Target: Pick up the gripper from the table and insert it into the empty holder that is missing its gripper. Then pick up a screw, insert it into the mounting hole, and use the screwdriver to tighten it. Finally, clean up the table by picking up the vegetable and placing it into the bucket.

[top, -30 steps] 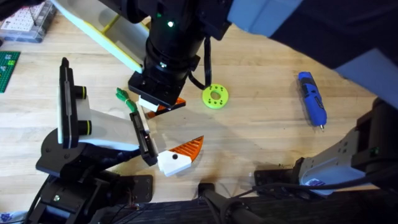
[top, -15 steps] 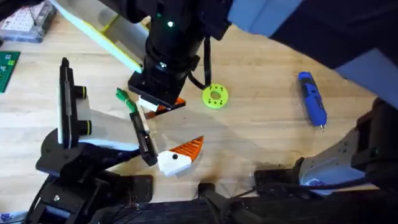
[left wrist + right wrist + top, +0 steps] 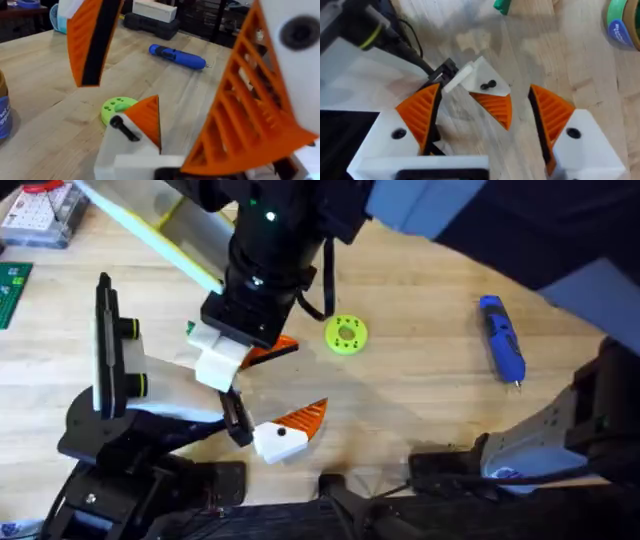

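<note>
You see a wooden counter (image 3: 420, 380). On it lie the blue screwdriver (image 3: 502, 340), a lime-green disc with holes (image 3: 346, 334), and a clear box (image 3: 42, 213) at the far left corner.

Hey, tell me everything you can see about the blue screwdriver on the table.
The screwdriver is a blue, pen-shaped tool that looks like plastic, with a thin metal tip. It lies flat on the wooden table in its right part, with its tip pointing toward the arms' bases. Nothing touches it and it lies well apart from the lime-green disc.
</note>
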Controlling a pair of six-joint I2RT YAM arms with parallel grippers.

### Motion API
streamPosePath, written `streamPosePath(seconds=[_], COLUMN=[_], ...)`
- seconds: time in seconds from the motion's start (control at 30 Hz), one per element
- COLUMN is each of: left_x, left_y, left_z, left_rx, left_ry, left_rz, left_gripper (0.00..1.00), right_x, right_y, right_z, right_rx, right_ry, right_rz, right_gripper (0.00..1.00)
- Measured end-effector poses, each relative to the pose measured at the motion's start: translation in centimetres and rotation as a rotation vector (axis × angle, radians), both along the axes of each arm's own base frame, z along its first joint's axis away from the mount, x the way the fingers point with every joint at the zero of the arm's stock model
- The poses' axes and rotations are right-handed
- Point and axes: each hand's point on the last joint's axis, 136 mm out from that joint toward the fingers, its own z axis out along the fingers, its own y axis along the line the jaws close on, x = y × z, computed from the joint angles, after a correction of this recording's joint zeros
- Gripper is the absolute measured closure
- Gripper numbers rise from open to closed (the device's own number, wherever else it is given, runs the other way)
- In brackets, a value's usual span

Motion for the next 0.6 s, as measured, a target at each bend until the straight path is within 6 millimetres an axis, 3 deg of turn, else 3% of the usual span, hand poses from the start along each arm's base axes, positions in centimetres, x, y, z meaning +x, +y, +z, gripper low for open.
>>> streamPosePath(seconds=[0.27, 0.5, 0.6], left_x=[0.0, 0.0, 0.0], left_y=[0.0, 0.0, 0.0], left_z=[0.0, 0.0, 0.0], left_rx=[0.000, 0.000, 0.000], left_ry=[0.000, 0.000, 0.000], left_rz=[0.000, 0.000, 0.000], left_gripper=[0.011, 0.011, 0.011], right_x=[1.6, 2.2, 2.1], right_y=[-0.2, -0.5, -0.3], right_z=[0.2, 0.1, -0.3], right_rx=[0.023, 0.025, 0.020], right_ry=[-0.009, 0.008, 0.017], right_rz=[-0.051, -0.086, -0.085], right_gripper=[0.031, 0.357, 0.445])
